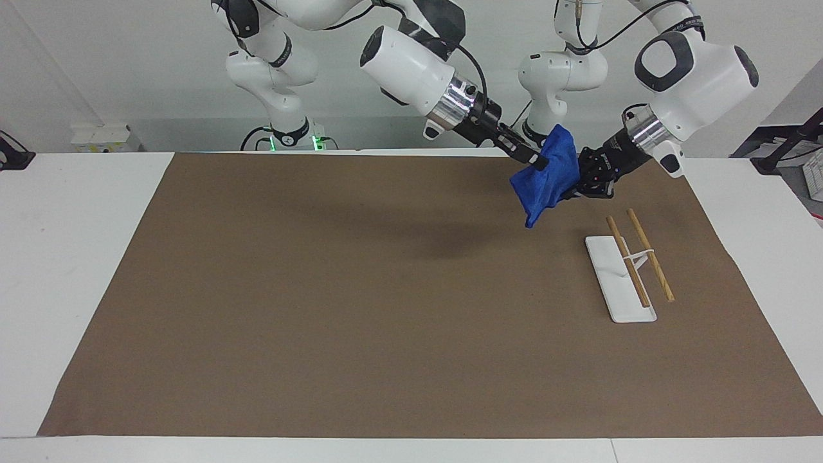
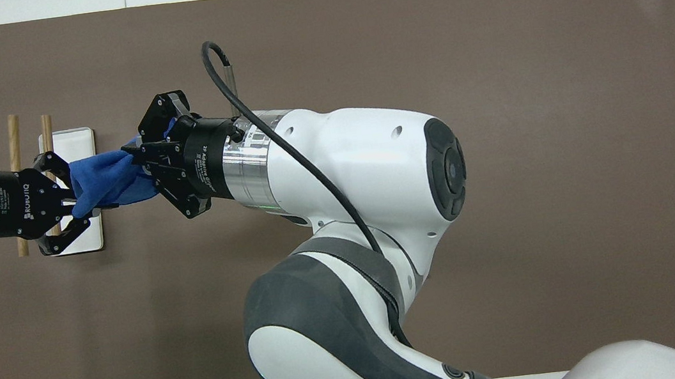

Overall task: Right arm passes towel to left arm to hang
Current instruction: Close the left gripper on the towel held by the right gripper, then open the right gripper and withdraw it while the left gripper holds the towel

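I see towel (image 1: 545, 175) in mid-air, upper right of facing frame, above brown mat (image 1: 360, 308). Right tool (image 1: 535, 161) clamped on its upper edge. Left tool (image 1: 574, 188) closed on its other side. Rack (image 1: 627, 270) below, right of centre.

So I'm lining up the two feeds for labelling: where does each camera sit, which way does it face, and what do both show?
Facing view: high across the table, looking at the robots; both arm bases and most of each arm show.
Overhead view: high above the robots' end, looking steeply down and forward; the right arm's bulk and the left arm's wrist show.
Both show: the left gripper and right gripper shut on the towel in the air, the rack and the brown mat.
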